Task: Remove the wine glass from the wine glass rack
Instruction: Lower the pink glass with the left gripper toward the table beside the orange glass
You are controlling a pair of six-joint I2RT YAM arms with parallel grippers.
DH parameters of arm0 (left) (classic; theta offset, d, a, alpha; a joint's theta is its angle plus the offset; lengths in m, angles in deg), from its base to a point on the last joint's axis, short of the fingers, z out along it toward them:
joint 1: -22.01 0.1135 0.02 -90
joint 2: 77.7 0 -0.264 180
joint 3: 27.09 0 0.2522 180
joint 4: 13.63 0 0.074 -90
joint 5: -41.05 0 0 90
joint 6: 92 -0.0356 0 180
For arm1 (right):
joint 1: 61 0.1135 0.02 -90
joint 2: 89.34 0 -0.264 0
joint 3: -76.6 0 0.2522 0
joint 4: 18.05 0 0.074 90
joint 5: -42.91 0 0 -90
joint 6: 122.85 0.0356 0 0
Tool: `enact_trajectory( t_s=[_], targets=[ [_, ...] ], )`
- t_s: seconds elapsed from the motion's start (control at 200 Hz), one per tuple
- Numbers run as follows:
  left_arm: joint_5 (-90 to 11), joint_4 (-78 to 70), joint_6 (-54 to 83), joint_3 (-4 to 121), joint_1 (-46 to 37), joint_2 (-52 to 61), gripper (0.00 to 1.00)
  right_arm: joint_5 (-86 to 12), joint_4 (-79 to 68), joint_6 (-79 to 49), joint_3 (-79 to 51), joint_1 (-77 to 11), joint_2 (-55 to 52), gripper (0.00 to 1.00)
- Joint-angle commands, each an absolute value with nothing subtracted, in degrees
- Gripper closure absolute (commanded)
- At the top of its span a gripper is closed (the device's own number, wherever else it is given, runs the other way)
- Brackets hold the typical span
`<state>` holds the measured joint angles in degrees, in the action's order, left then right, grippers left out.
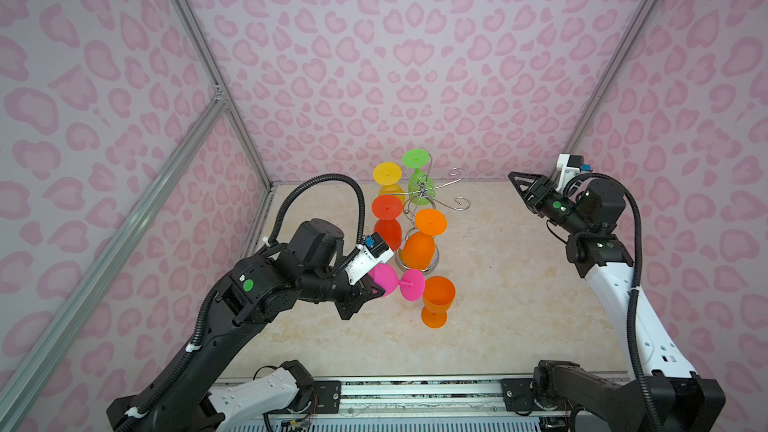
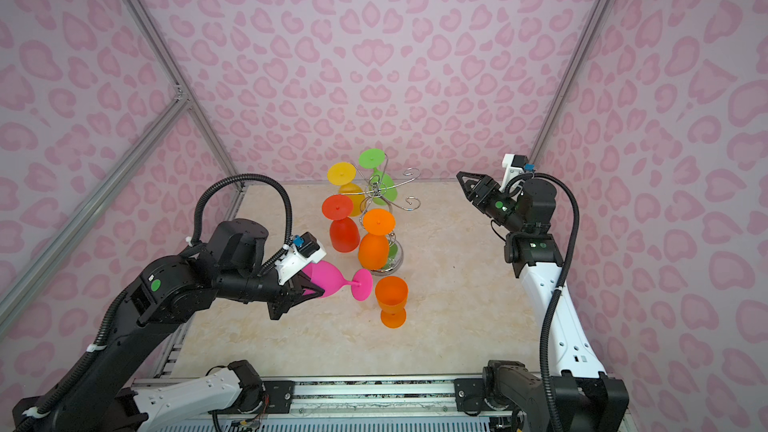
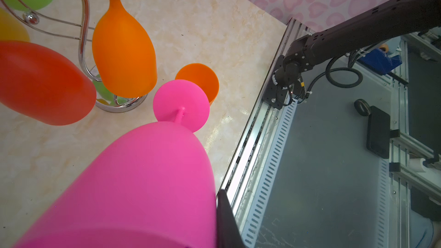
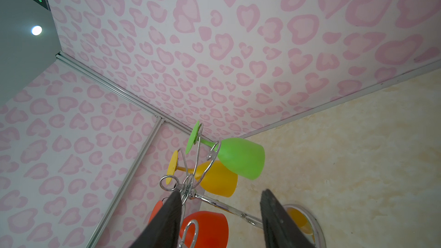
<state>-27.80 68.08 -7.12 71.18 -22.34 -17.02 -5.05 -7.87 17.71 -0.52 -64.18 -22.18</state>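
pink wine glass (image 1: pixel 386 278): clamped by bowl in left gripper (image 1: pixel 375 288), apart from chrome rack (image 1: pixel 424 190)
right gripper (image 1: pixel 517 189): jaws apart, empty

Wine glass rack base (image 1: pixel 436 259) mostly behind hanging orange glass (image 1: pixel 419 249)

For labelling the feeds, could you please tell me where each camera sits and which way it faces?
Both top views: high in front, looking down on table and rack; both arms show.
Left wrist: on the left arm, looking along the held pink glass; one finger and the right arm show.
Right wrist: on the right arm, facing rack and pink wall; two fingers show.
All share the rack.
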Motion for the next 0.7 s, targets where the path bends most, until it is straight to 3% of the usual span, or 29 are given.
enact_trajectory(
  t_s=[0.0, 0.7],
  targets=[
    [-35.0, 70.4, -6.8, 70.5, -23.8, -15.8, 0.99, -4.9, -8.3, 17.2, -0.1, -64.2, -21.8, 0.46],
    [-43.1, 67.2, -4.5, 65.1, -31.3, -0.7, 0.99, -5.2, -9.0, 16.5, 1.1, -64.3, -21.0, 0.47]
  ],
)
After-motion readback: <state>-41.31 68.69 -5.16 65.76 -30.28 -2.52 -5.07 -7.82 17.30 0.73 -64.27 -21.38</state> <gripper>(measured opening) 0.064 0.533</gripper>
